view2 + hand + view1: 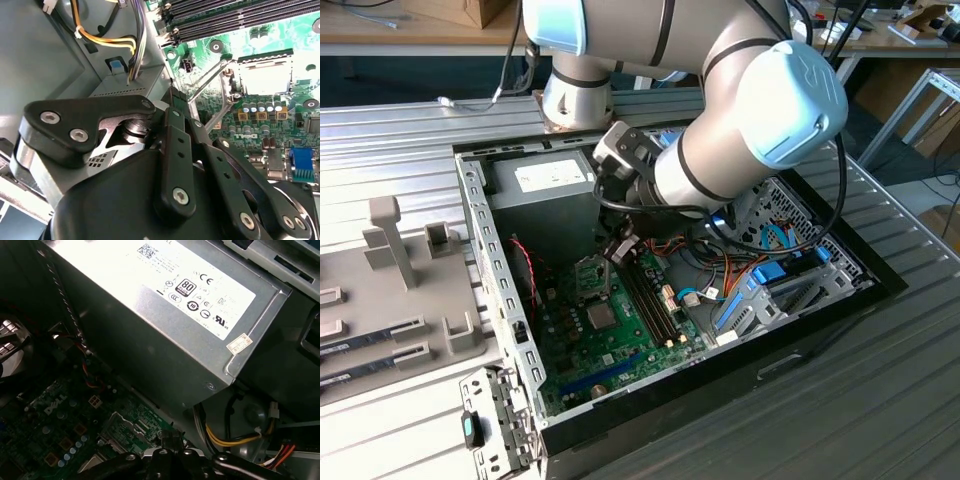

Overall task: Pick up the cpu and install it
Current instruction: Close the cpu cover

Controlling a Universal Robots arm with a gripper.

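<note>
In the second wrist view a pale grey square, which I take to be the cpu (265,77), lies flat in the black-rimmed socket on the green motherboard (235,127). The hinged metal frame (207,82) stands swung up beside it. My gripper (172,95) is shut with nothing visible between its fingertips. It hovers off to the side of the socket, toward the power supply. In the exterior view the gripper (617,252) hangs inside the open case, just above the socket area (592,282). The first wrist view has the fingertips (170,439) over the board beside the frame (122,432).
The grey power supply box (165,305) rises close behind the gripper. Yellow and orange cables (105,40) run beside it. Memory slots (648,295) lie next to the socket. The case wall (485,250) and the blue drive cage (760,290) hem the board in. A grey fixture (390,240) stands outside the case.
</note>
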